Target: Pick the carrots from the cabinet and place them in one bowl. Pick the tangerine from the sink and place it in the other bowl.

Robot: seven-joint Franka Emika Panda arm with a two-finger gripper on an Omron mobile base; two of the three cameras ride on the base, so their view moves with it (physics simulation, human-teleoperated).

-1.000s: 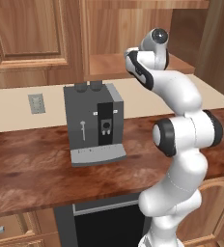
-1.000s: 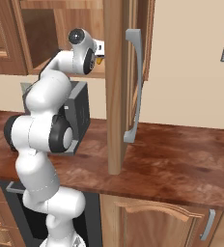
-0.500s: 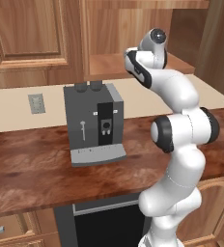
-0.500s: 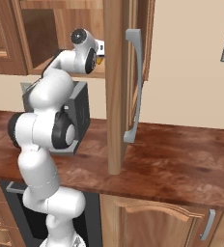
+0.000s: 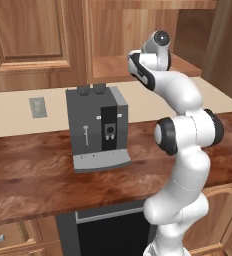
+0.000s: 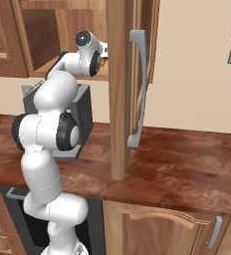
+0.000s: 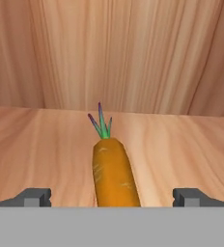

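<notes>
Cabinet shelf point(image 7: 46, 144): carrot point(image 7: 113, 173) lengthwise, green top rearward.

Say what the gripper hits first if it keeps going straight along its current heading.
Most likely the carrot: it lies on the cabinet shelf between the open gripper fingertips, green top away. Beyond it, the cabinet's back wall.

No writing, label, brand, number or sign can be read anywhere, not on the coffee machine point(image 5: 98, 127), the cabinet point(image 6: 118, 89) or the carrot point(image 7: 114, 176).
</notes>
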